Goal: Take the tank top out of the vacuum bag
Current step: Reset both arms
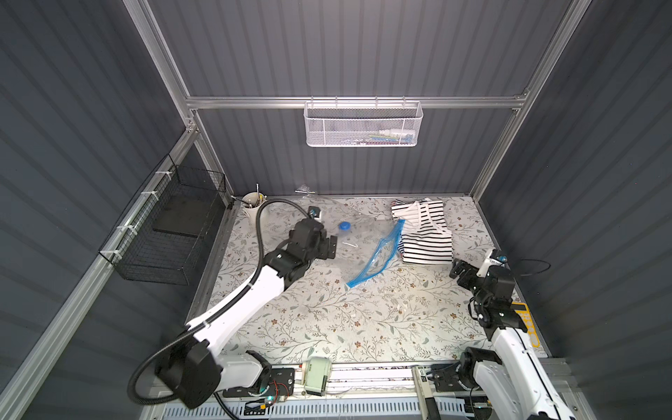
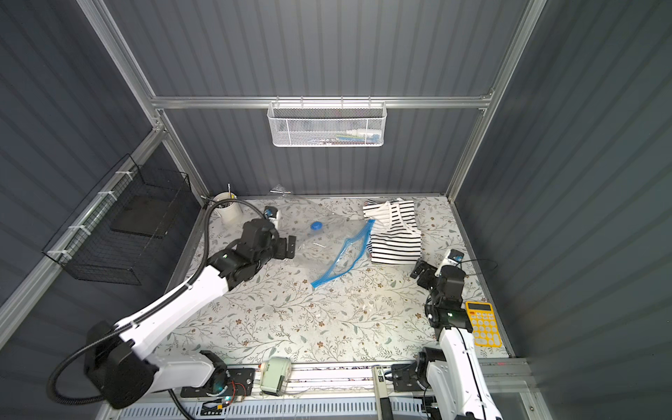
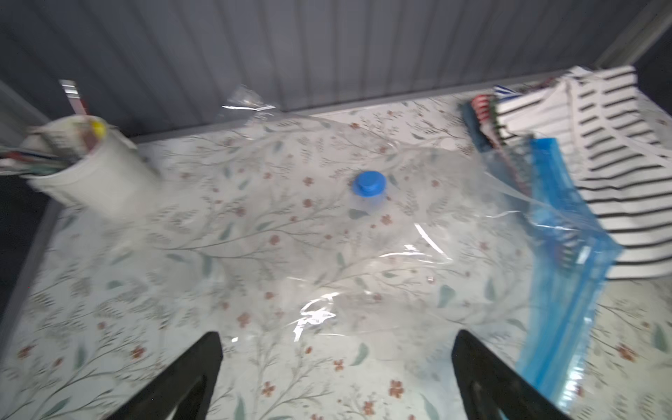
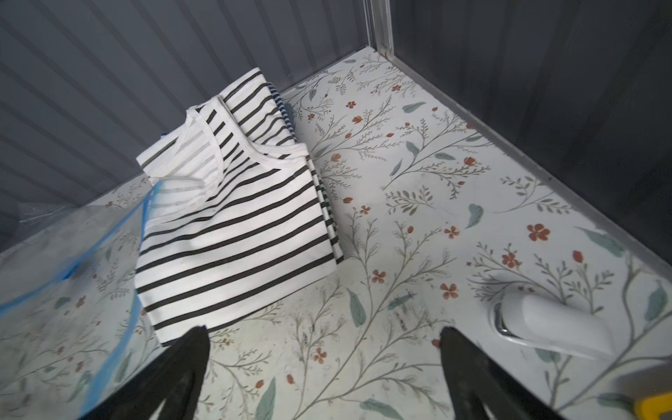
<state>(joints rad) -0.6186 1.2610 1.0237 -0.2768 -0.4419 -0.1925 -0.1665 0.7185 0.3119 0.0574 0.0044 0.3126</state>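
The left claw (image 3: pixel 336 349) stands wide with nothing between its fingers, poised just at the edge of the clear vacuum bag (image 1: pixel 358 236). The right claw (image 4: pixel 323 349) is just as wide and empty, hovering beside the near hem of the tank top (image 1: pixel 427 236).

The striped top lies folded on the desk (image 1: pixel 327 320) near the back wall, almost wholly clear of the bag. The blue zip strip (image 1: pixel 378 256) laps over its side edge, though, and I cannot tell whether a corner of cloth sits inside the mouth.

That is the risk. If the right claw drags the top away, a caught corner could pull the light bag along. With the left claw not pinning the film, the bag would slide rather than let go. A left pinch on slick, crinkled plastic may also slip or close on nothing. A careless sweep toward the back could knock the white cup (image 1: pixel 253 211), which stands near the left arm.
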